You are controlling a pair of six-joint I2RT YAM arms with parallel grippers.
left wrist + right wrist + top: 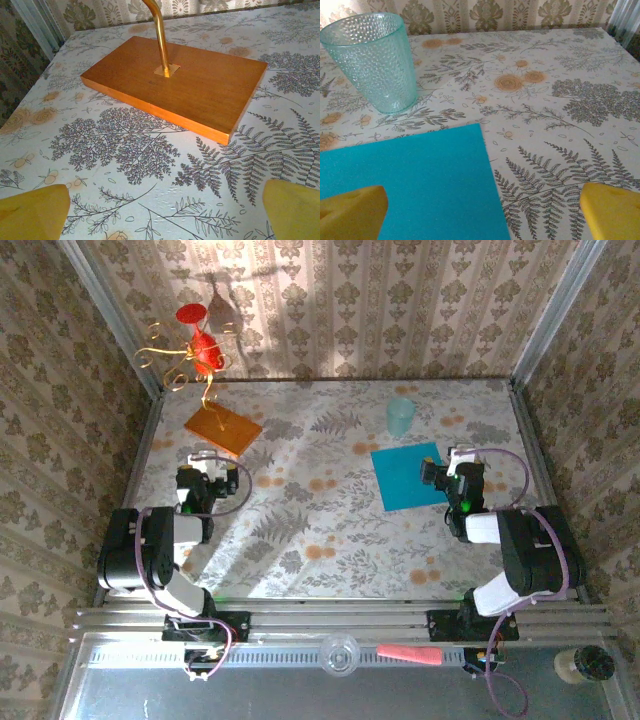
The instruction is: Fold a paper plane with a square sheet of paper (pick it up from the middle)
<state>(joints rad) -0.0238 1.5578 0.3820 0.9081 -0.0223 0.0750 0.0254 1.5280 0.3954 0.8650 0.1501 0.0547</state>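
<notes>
Both my claws are spread wide, nothing pinched in either.

L claw (203, 472) hangs over the left side of the counter (320, 540). In the wrist view (162, 212) its two yellow fingertips (32, 212) sit at the bottom corners w/ bare fern-print cloth between them. Just ahead lies the orange slab (175, 87), flat, w/ a brass rod (160, 35) rising from its middle. From the top view the slab (222, 428) is at far left, and the rod carries a red ornament (200, 345) w/ gold wire curls.

R claw (440, 472) is at the near right edge of the square sheet of paper (408, 475). The sheet lies flat and unfolded on the right half of the counter, no crease seen. In the wrist view (482, 210) one fingertip (350, 212) is over the teal sheet (410, 185), the other over bare cloth, so the sheet's right edge runs between them. Can't tell if the tips touch the paper.

Pale mint cup (372, 60) stands upright just past the sheet's far corner, apart from it; top view has it (401, 416) beyond the sheet too.
</notes>
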